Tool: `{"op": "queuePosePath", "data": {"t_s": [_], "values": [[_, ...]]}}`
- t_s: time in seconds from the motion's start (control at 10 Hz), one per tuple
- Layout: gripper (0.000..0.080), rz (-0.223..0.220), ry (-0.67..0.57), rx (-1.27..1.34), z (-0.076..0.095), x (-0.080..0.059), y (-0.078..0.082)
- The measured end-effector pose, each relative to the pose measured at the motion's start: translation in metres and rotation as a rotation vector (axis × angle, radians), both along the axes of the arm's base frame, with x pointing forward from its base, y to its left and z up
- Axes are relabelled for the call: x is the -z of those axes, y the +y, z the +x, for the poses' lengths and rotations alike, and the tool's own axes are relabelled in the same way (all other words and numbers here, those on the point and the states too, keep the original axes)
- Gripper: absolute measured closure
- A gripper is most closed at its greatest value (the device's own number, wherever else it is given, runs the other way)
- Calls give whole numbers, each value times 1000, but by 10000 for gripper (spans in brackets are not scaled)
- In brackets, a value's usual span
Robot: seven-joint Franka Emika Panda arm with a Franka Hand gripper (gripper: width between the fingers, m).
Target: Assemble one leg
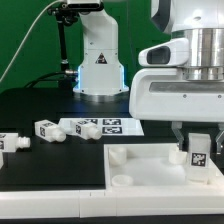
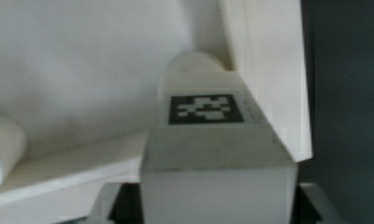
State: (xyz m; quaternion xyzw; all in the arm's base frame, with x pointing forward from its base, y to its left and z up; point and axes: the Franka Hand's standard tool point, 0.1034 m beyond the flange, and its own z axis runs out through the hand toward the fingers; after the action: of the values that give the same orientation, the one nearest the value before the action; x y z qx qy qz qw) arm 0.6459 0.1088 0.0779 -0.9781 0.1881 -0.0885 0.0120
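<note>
Robot tool (image 1: 198,150) closed on a white tagged leg (image 1: 198,149), held over the tabletop (image 1: 140,160) at the exterior view's right.

The leg could jam or tip, I judge, if it meets the corner hole off-centre. Only the exterior view shows spare legs (image 1: 47,128) and the marker board (image 1: 100,126) on the black surface (image 1: 50,165); the wrist view shows the held leg (image 2: 207,140) close up against the tabletop's edge.

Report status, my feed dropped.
Gripper shut on leg, over tabletop corner. Three spare legs on table. Nothing blocking.
</note>
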Motion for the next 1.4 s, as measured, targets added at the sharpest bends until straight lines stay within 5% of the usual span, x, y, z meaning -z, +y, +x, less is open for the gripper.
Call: {"op": "queuePosePath", "data": {"t_s": [0.3,0.8,1.0,1.1,1.2,1.3,1.4], "values": [[515,33,8,424,-4,1,-3],[514,222,7,1202,-11,3,-8],[514,223,7,1214,-11,3,-8],[360,199,16,1110,-12,3,-8],[360,170,39,971,-14,3,-6],[206,141,39,768,-14,3,-6],[206,115,49,588,-16,4,-3]]}}
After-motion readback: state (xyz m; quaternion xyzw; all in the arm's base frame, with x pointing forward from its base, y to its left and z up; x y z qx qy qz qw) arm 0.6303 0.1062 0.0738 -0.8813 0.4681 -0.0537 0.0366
